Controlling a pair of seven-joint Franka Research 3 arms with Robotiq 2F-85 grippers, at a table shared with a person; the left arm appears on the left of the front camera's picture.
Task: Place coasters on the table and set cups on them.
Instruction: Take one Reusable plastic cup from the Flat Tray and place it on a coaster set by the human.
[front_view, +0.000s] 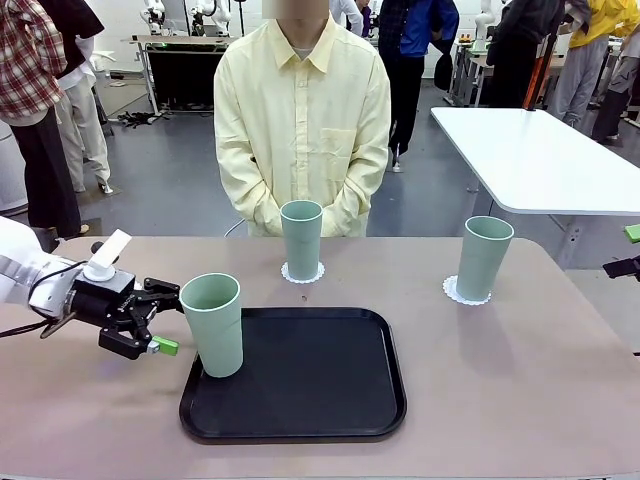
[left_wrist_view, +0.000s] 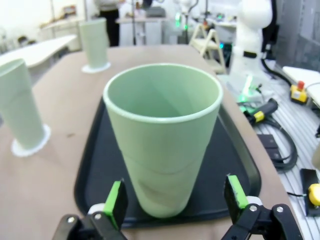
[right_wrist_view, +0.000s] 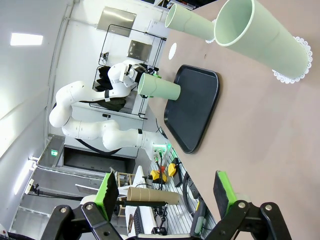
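Note:
One mint-green cup stands upright at the left edge of the black tray. My left gripper is open at its left side; in the left wrist view the cup sits between the green pads, a small gap on each side. A second cup stands on a coaster at the far middle, in front of the person. A third cup stands on a coaster at the right. My right gripper hangs open and holds nothing, off the table's right end.
A person in a pale yellow shirt stands at the far side, hands folded. A small white disc lies on the beige table beyond the tray. A white table stands at the back right.

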